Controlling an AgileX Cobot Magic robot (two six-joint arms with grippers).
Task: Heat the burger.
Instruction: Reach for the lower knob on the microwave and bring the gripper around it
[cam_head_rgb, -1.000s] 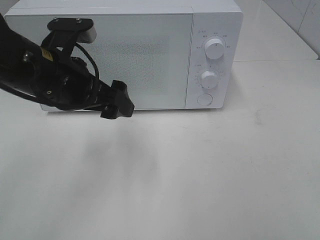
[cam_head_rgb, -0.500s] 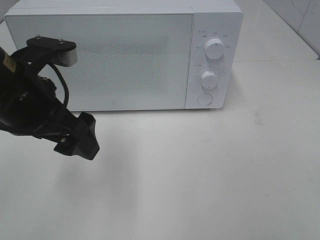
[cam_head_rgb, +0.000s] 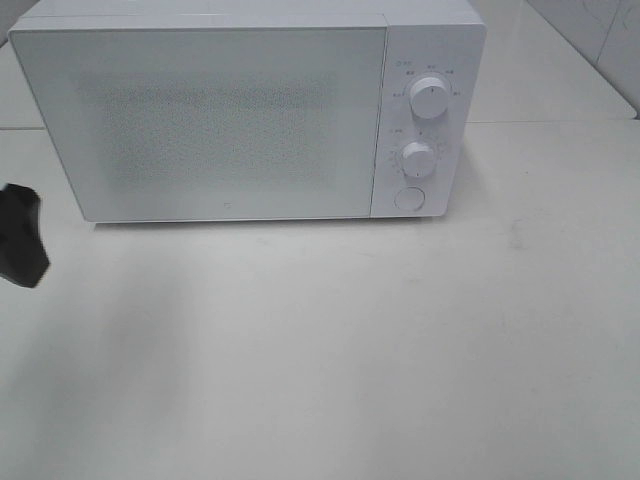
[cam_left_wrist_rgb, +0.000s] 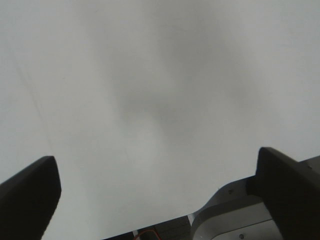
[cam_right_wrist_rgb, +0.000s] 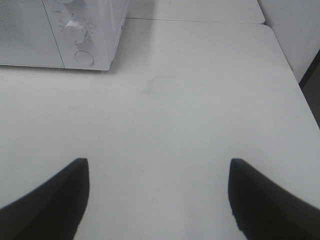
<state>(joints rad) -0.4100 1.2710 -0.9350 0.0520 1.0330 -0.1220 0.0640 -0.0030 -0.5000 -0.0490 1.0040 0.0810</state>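
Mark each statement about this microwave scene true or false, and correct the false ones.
1. The microwave has its door shut. True.
2. The left gripper holds the burger. False: its jaws stand open with nothing between them, and no burger is in view.
3. The microwave's panel has two knobs and a round button below them. True.
4. The right gripper touches the microwave. False: it is open above the table, apart from the microwave.
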